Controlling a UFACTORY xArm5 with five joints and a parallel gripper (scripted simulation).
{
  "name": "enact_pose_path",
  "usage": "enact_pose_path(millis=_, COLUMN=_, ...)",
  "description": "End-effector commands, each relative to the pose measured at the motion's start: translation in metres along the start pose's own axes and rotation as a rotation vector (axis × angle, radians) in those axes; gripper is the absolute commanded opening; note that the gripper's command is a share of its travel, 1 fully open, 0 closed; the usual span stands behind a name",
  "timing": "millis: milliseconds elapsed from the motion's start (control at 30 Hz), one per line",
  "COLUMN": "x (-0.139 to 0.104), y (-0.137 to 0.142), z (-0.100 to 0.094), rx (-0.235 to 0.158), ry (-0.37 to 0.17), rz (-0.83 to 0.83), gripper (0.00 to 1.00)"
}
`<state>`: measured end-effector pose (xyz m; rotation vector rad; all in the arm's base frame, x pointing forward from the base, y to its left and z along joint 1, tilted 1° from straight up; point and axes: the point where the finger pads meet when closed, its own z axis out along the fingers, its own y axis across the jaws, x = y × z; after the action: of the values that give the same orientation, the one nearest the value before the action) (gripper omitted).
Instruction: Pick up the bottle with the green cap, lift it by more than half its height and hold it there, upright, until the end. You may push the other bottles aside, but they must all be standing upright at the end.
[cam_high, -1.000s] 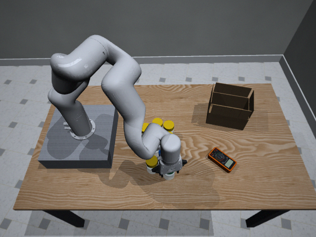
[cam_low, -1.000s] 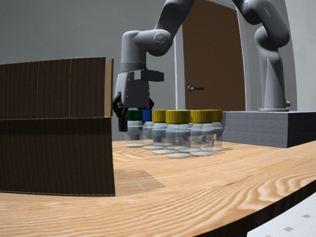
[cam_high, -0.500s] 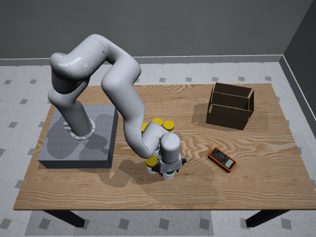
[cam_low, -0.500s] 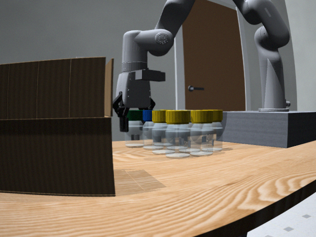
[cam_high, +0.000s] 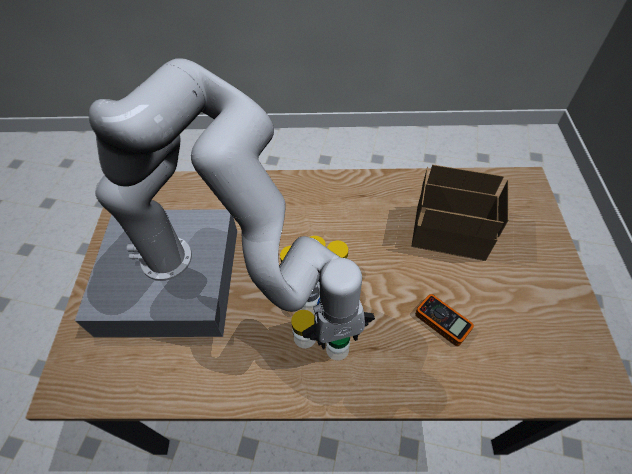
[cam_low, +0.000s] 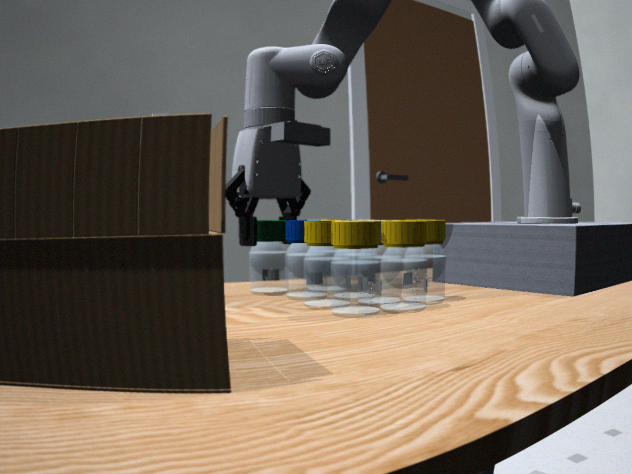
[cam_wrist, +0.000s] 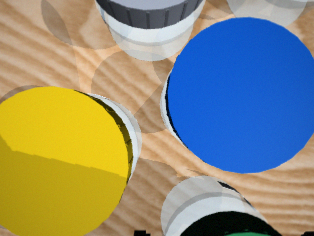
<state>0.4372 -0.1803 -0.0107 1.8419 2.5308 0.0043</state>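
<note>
The clear bottle with the green cap (cam_low: 269, 230) stands upright at the near end of a tight cluster of bottles; its cap peeks out under the gripper in the top view (cam_high: 338, 342) and at the bottom edge of the wrist view (cam_wrist: 235, 229). My gripper (cam_low: 268, 224) is open and hangs over the cluster, fingertips at cap height on either side of the green cap. One finger is beside the blue-capped bottle (cam_low: 294, 230). The wrist view shows the blue cap (cam_wrist: 240, 94) and a yellow cap (cam_wrist: 60, 160) close below.
Several yellow-capped bottles (cam_low: 355, 233) stand upright behind the green one. A grey-capped bottle (cam_wrist: 149, 15) is also in the cluster. An open cardboard box (cam_high: 460, 211) sits at the back right, an orange multimeter (cam_high: 444, 318) to the right, and the grey base block (cam_high: 155, 270) to the left.
</note>
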Motion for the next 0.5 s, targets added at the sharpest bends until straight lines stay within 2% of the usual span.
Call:
enact_pose_path(millis=0, x=-0.001, y=0.0012, z=-0.0015, rx=0.002, ry=-0.008, rz=0.0, gripper=0.79)
enact_pose_path(millis=467, x=-0.0008, y=0.0011, z=-0.0089, rx=0.005, ry=-0.011, rz=0.0, gripper=0.79)
